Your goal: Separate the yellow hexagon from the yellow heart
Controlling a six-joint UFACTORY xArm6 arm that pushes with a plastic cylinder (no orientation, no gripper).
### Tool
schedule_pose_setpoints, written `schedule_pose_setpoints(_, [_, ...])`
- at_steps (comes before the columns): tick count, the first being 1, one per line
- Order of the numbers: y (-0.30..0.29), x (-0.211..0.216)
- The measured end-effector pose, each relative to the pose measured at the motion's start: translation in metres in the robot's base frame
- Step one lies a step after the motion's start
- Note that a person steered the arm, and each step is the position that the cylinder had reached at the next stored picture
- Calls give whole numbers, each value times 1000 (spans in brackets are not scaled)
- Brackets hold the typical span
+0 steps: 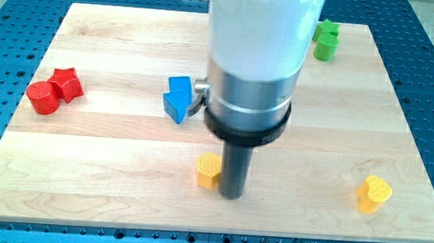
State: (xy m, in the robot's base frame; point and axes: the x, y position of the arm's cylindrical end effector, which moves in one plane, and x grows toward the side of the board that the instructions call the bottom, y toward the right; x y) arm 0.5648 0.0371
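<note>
The yellow hexagon (208, 170) lies on the wooden board near the view's bottom centre. My tip (232, 195) stands right beside it, on its right side, touching or nearly touching it. The yellow heart (373, 194) lies far off at the view's bottom right, well apart from the hexagon. The arm's white and grey body hides the board's upper middle.
Two blue blocks (178, 98) sit together left of the arm. A red cylinder (42, 98) and a red star (67, 83) touch at the view's left. Two green blocks (326, 39) sit at the top right. The board's edge (209, 233) runs just below the tip.
</note>
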Motion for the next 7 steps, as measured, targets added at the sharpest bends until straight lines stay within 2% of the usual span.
schedule_pose_setpoints(1, [21,-28])
schedule_pose_setpoints(2, [-2,-37])
schedule_pose_setpoints(3, [-8,-2])
schedule_pose_setpoints(4, [-45,1])
schedule_pose_setpoints(5, [-64,-11])
schedule_pose_setpoints(6, [-11,-72])
schedule_pose_setpoints(7, [-71,-70])
